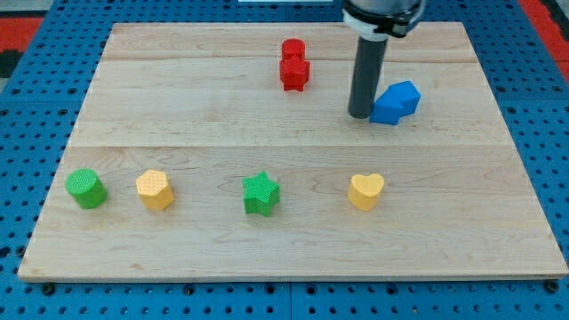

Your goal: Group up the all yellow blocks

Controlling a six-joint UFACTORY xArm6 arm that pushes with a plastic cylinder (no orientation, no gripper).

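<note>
Two yellow blocks lie in a row near the view's bottom: a yellow hexagon-like block (155,189) at the left and a yellow heart (365,190) at the right, far apart. A green star (261,194) sits between them. My tip (360,115) is near the view's top right, well above the yellow heart, right beside the left side of a blue block (396,102); I cannot tell whether it touches it.
A green cylinder (86,188) lies at the left end of the row. A red block (293,65) sits near the top centre. The wooden board (498,178) rests on a blue pegboard surface.
</note>
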